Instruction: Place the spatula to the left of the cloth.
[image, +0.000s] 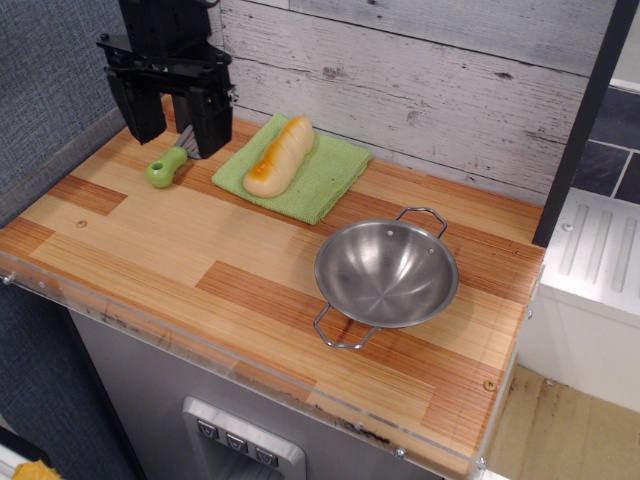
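The spatula (166, 168) lies on the wooden counter just left of the cloth (296, 166), its lime-green handle toward the front left; its grey blade is partly hidden behind my right finger. The cloth is a light-green folded towel with a tan bread loaf (279, 155) lying on it. My gripper (176, 122) hangs open above the spatula, fingers apart and holding nothing.
A steel two-handled bowl (386, 274) stands at the front right of the counter. A whitewashed plank wall (420, 80) runs along the back. A grey fabric panel (50, 90) bounds the left side. A clear acrylic lip (200, 350) edges the front.
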